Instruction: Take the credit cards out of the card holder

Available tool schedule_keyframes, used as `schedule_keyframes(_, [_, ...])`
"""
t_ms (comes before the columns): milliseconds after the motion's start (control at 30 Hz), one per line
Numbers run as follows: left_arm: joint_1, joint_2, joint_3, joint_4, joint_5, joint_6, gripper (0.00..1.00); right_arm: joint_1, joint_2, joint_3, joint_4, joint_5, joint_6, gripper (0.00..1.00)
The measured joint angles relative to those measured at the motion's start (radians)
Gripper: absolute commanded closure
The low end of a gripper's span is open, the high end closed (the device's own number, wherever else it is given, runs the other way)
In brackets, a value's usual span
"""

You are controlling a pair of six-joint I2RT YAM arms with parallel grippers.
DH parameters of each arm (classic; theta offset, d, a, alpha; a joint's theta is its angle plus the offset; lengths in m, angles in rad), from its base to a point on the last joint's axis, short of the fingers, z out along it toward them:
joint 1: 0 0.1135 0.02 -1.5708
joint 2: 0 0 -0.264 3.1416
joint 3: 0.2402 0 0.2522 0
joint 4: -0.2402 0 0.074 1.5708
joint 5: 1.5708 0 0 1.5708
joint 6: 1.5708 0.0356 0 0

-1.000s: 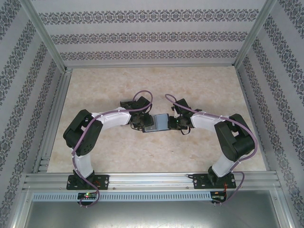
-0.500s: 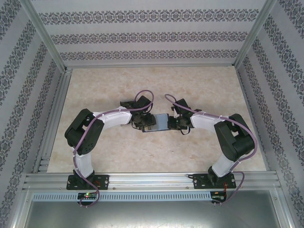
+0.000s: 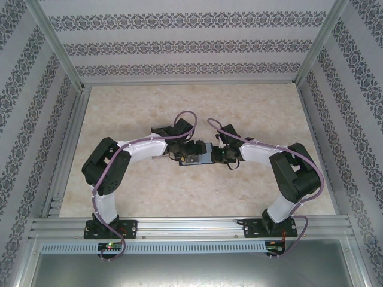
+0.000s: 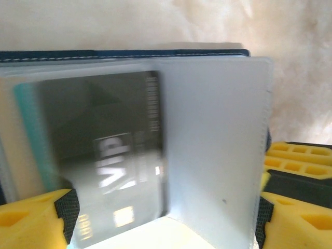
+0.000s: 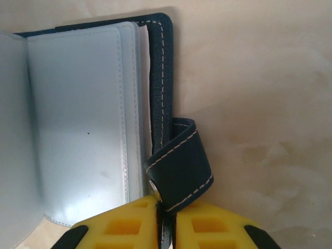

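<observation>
1. two grippers engaged: right gripper (image 5: pixel 166 224) clamped on the strap tab (image 5: pixel 179 166) of the open dark navy stitched card holder (image 5: pixel 161 78), mid beige marbled table (image 3: pixel 269 107).
2. left gripper (image 4: pixel 163 220) spread wide, straddling the dark grey glossy credit card (image 4: pixel 109 155) in its clear plastic sleeve (image 4: pixel 218 135).
3. card's long axis points straight away from the left gripper, so probably a pull back toward that arm.

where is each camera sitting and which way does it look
Top external: above and behind the bases, looking down on the table; both arms show, left tool and right tool meeting at the card holder.
Left wrist: on the left arm, looking past its open yellow fingers at a dark grey card.
Right wrist: on the right arm, looking down its fingers shut on the closure tab.
Shared: both wrist views see the holder's clear sleeves.
</observation>
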Motion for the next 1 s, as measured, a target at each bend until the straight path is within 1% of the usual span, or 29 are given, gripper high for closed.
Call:
schedule_keyframes(167, [-0.016,0.0,0.032,0.0,0.002,0.011,0.1,0.0,0.0,0.0,0.0,0.0,0.0,0.83])
schedule_keyframes(333, [-0.02,0.0,0.046,-0.003,0.0,0.023,0.1,0.0,0.0,0.0,0.001,0.0,0.007,0.8])
schedule_keyframes(400, [-0.021,0.0,0.046,-0.009,-0.006,0.026,0.1,-0.001,-0.004,0.0,0.0,-0.001,0.009,0.79])
schedule_keyframes(500, [-0.022,-0.002,0.045,-0.018,-0.025,0.027,0.13,-0.003,-0.019,-0.004,-0.008,0.0,0.011,0.79])
schedule_keyframes(600, [-0.021,-0.025,0.031,-0.025,-0.049,0.032,0.23,-0.015,-0.062,-0.006,-0.031,0.0,0.011,0.79])
schedule_keyframes(633, [-0.021,-0.038,0.023,-0.03,-0.059,0.032,0.28,-0.016,-0.083,-0.006,-0.035,0.0,0.012,0.79])
schedule_keyframes(667, [-0.02,-0.049,0.014,-0.034,-0.067,0.034,0.35,-0.016,-0.1,-0.006,-0.035,0.0,0.012,0.79])
schedule_keyframes(733, [-0.014,-0.078,-0.009,-0.038,-0.088,0.029,0.54,-0.015,-0.131,-0.001,-0.039,-0.005,0.015,0.79])
schedule_keyframes(833, [-0.005,-0.108,-0.041,-0.043,-0.116,0.027,0.81,-0.009,-0.137,0.027,-0.038,-0.023,0.018,0.8])
schedule_keyframes(867, [0.0,-0.113,-0.049,-0.045,-0.122,0.027,0.87,-0.006,-0.135,0.036,-0.039,-0.027,0.018,0.81])
schedule_keyframes(900, [0.005,-0.116,-0.056,-0.052,-0.132,0.026,0.92,0.002,-0.132,0.048,-0.038,-0.034,0.018,0.81])
schedule_keyframes(933, [0.011,-0.116,-0.063,-0.059,-0.143,0.023,0.96,0.013,-0.125,0.064,-0.038,-0.042,0.018,0.81])
schedule_keyframes(1000, [0.015,-0.116,-0.076,-0.07,-0.157,0.025,0.98,0.036,-0.101,0.096,-0.032,-0.058,0.019,0.81])
